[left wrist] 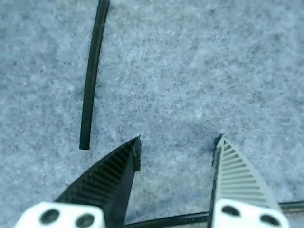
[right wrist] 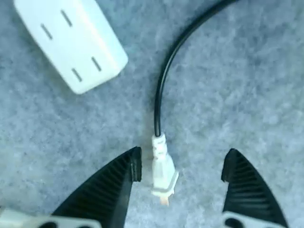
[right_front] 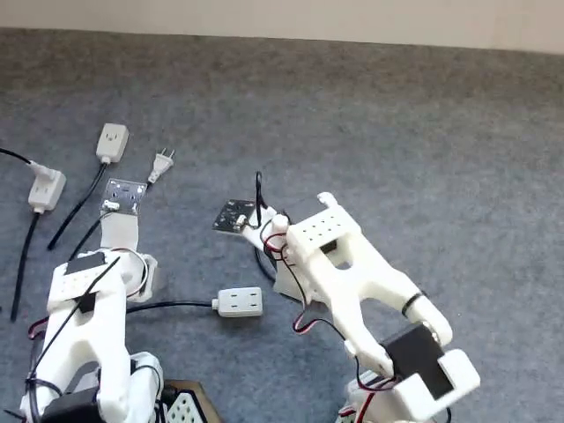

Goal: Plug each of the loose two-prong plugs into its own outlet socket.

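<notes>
Straddling a white two-prong plug (right wrist: pixel 161 175) lying flat on the grey table (right wrist: pixel 247 71), the right claw (right wrist: pixel 184 159) gapes wide, gripping nothing; a white outlet socket (right wrist: pixel 71 40) lies near. The left claw (left wrist: pixel 178 142) spreads empty beside a black cable (left wrist: pixel 91 76), toward the table's left edge.

Soft, even light is falling on the gray table (right_front: pixel 423 132) in the high view. A faint shadow is lying under the right arm (right_front: pixel 352 273). In the left wrist view, small dark shadows are sitting by the tips of the left gripper (left wrist: pixel 178 141). In the right wrist view, the white socket block (right wrist: pixel 71 40) is glowing bright, and the plug (right wrist: pixel 163 173) is casting a thin, soft shadow.
</notes>
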